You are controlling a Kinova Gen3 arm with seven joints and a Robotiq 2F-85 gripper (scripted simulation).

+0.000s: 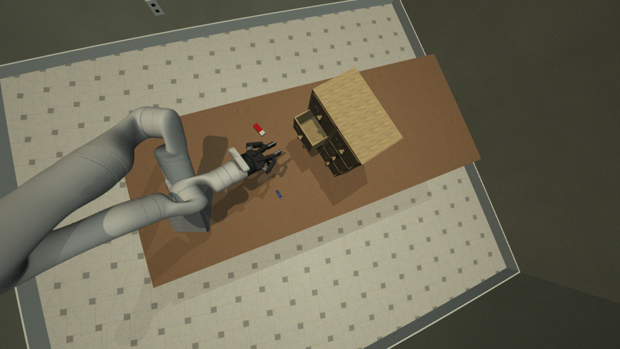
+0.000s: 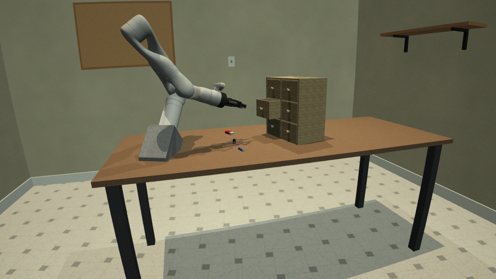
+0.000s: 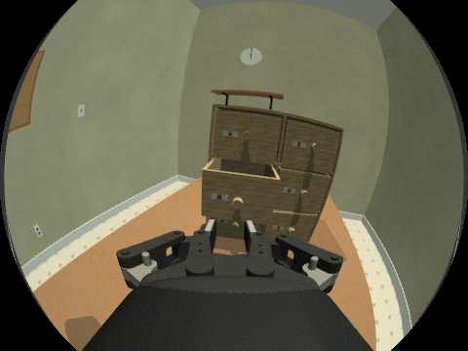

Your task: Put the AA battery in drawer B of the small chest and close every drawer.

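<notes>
A: What is the hand (image 2: pixel 242 105) doing?

B: It hangs in the air, level, pointing at the chest (image 2: pixel 305 107). Its fingers stand partly closed, a narrow gap between them, nothing gripped.

A: And around it, left to right in the exterior view?

B: Below it and slightly left, a red block (image 2: pixel 229 132) on the table (image 2: pixel 364 136). Almost straight beneath, a small dark thing (image 2: pixel 234 140); too small to name, perhaps a cap. Just right of that, and nearer the camera, the battery (image 2: pixel 240 149), blue, lying flat, well apart from the hand.

A: The drawer?

B: Ahead of the hand, the middle drawer (image 2: pixel 265 107) of the left column stands pulled out; the others look shut. I cannot read the labels.
</notes>
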